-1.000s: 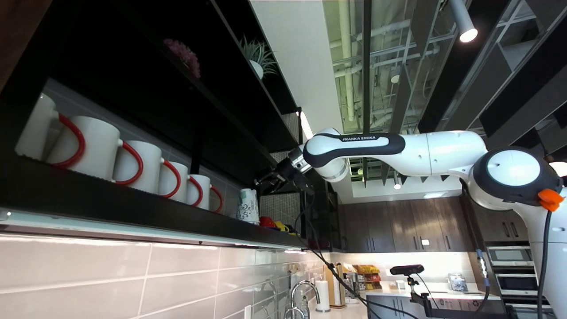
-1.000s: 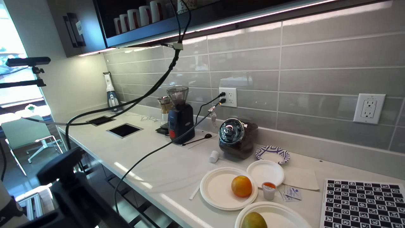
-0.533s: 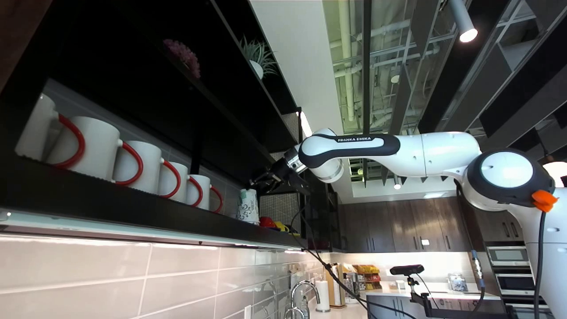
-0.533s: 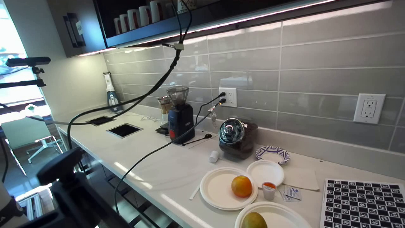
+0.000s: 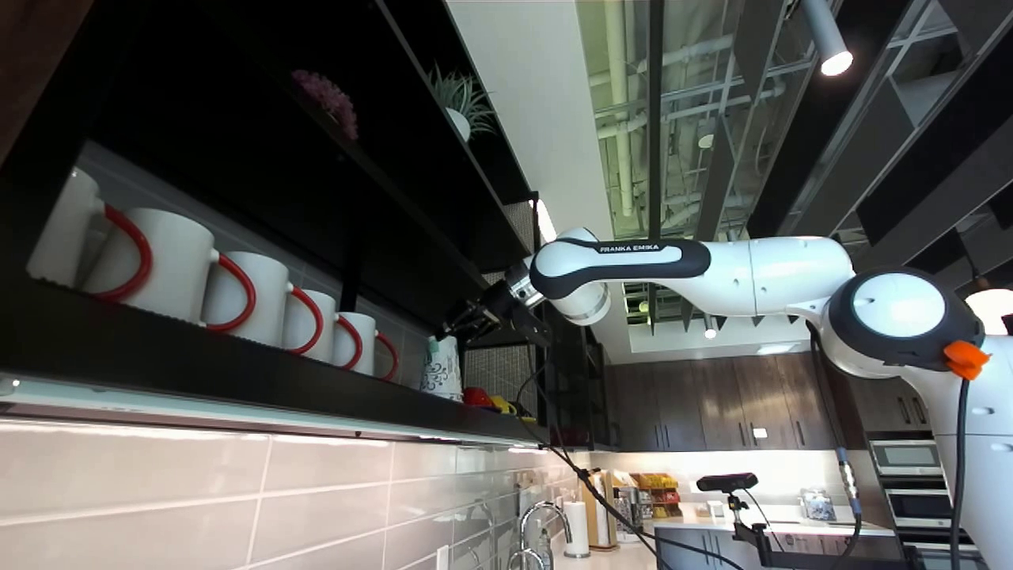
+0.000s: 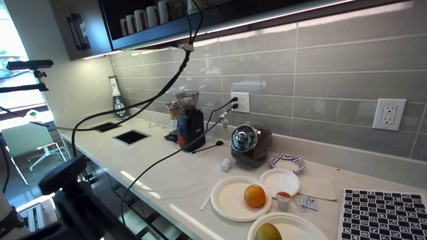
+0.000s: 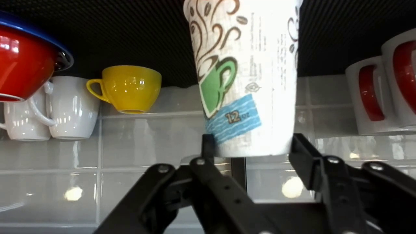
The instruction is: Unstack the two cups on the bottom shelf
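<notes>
The two cups [image 7: 263,81] show as one pale patterned paper cup wall standing rim down; any inner cup is hidden. They stand on the bottom shelf [image 5: 237,376], behind the red-handled mugs in an exterior view. In another exterior view only the lower part of the cups [image 6: 196,6] shows, behind cables. My gripper [image 7: 252,144] reaches the narrow base end from above, one finger against each side, shut on the outer cup. In an exterior view the gripper [image 5: 460,326] overlaps the top of the cups. The wrist view is upside down, with the shelf surface at its top.
White mugs with red handles [image 7: 370,94] stand on one side of the cups. On the other are a yellow cup [image 7: 133,87], a red bowl [image 7: 22,61] and white mugs [image 7: 73,107]. A dark upper shelf [image 5: 380,182] runs close above; arm cables [image 6: 173,76] hang below.
My gripper has moved toward the cups, leftward in an exterior view, and its fingers have closed on the base end. The cups stay at nearly the same place.
</notes>
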`<act>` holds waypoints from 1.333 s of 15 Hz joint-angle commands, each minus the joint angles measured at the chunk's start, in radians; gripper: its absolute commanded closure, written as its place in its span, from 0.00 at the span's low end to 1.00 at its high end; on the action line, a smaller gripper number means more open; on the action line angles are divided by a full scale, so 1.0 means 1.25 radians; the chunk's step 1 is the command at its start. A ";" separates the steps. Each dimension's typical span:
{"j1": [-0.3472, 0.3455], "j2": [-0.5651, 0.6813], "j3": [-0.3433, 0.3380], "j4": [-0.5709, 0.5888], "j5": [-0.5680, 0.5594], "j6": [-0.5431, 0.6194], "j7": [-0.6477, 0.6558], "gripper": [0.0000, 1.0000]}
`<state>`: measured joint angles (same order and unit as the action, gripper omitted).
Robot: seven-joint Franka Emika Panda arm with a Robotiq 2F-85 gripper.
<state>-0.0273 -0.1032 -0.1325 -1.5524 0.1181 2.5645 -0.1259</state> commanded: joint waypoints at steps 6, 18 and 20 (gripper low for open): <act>-0.010 0.022 0.009 0.048 0.011 0.038 0.005 0.66; -0.007 0.005 0.020 0.054 -0.001 0.138 0.002 0.66; -0.007 0.003 0.021 0.056 -0.004 0.162 0.004 0.66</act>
<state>-0.0282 -0.1008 -0.1167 -1.5012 0.1176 2.7269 -0.1258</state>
